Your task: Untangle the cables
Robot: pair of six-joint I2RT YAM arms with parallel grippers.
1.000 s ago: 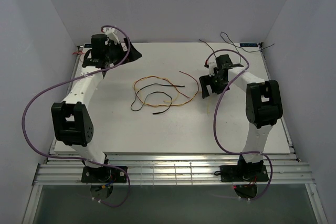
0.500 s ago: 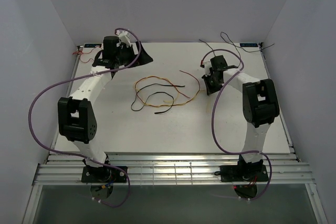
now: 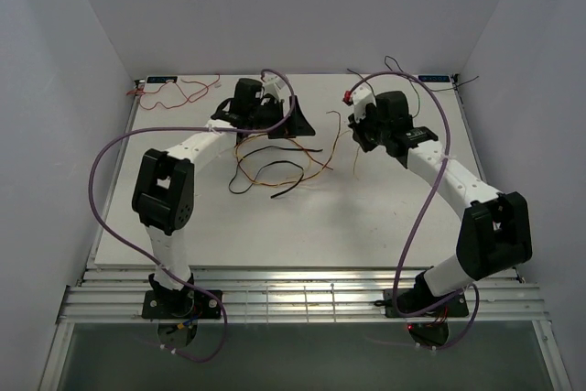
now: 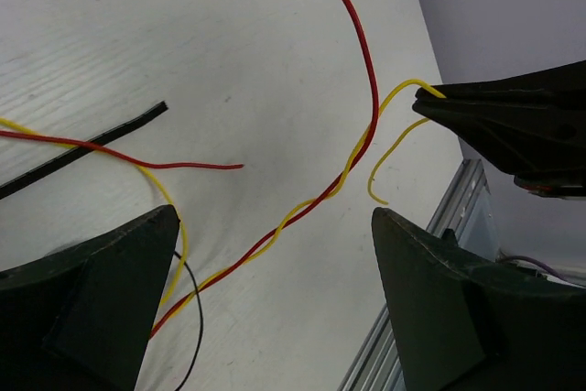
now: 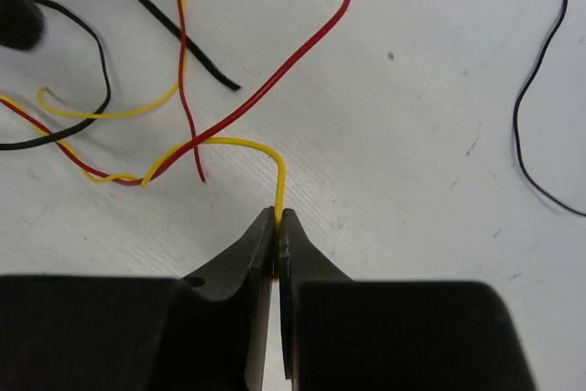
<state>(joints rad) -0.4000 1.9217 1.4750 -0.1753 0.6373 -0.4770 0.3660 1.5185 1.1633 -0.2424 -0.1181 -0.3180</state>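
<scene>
Right jaws have swung inward and clenched on the yellow cable (image 5: 278, 185); left jaws, now nearby, stand released, red cable (image 4: 374, 98) between them.

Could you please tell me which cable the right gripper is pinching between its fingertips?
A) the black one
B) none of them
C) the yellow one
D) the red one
C: in the right wrist view the right gripper is shut on the yellow cable, which runs straight into its tips.
</scene>
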